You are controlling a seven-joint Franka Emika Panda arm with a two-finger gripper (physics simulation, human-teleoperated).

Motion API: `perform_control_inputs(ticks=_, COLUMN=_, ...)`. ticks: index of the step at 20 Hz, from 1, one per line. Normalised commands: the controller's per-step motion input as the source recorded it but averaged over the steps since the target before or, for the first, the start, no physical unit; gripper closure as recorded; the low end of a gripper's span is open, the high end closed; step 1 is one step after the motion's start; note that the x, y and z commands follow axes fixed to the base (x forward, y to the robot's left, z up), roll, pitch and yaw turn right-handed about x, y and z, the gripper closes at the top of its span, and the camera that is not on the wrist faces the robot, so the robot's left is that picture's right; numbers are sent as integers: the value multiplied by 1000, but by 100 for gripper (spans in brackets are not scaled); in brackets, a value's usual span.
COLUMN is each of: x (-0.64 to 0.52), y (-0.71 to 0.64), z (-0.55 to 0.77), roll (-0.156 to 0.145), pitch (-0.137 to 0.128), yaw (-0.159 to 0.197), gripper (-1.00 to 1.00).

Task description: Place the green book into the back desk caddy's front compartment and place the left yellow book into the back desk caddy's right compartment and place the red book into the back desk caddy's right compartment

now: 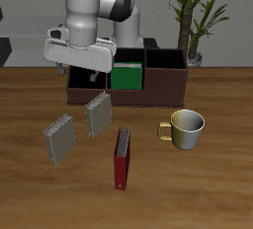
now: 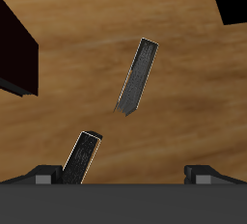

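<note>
Books lie about on the wooden bench. The green book stands in the back desk caddy, in the middle part, which is the front compartment. Its bright green cover faces the bench's front edge. The caddy is a long, low, dark brown box far back on the bench. Its right compartment is the end part beside the potted plant, and it looks dark inside.

The red book stands upright on the bench, nearer the front edge than the caddy. It is slim and dark red, and it is well apart from the caddy.

Two grey-tan books are near it. One is just in front of the caddy, tilted a little. The other is farther from the caddy and nearer the bench's side edge. In the wrist view both show as thin dark strips on the wood, one in the middle and one close to the fingers.

A pale yellow mug sits on the bench, on the plant's side of the red book.

The robot's fingers hang over the caddy's far end, away from the plant. In the wrist view the two tips are wide apart, with bare wood and the end of the nearer strip between them. They hold nothing.
</note>
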Motion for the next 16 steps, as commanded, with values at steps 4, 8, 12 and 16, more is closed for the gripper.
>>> perform_control_inputs(ticks=4, x=37, y=223, z=-131, roll=-78, pitch=-7, yaw=12, gripper=-100)
perform_control_inputs(ticks=8, x=-24, y=364, z=-163, roll=-16, pitch=-18, yaw=-18, gripper=-100)
perform_control_inputs(ticks=12, x=38, y=348, z=-196, roll=63, pitch=-17, yaw=-45, gripper=-100)
perform_control_inputs(ticks=16, x=32, y=84, z=-231, roll=51, pitch=-21, yaw=-74, gripper=-100)
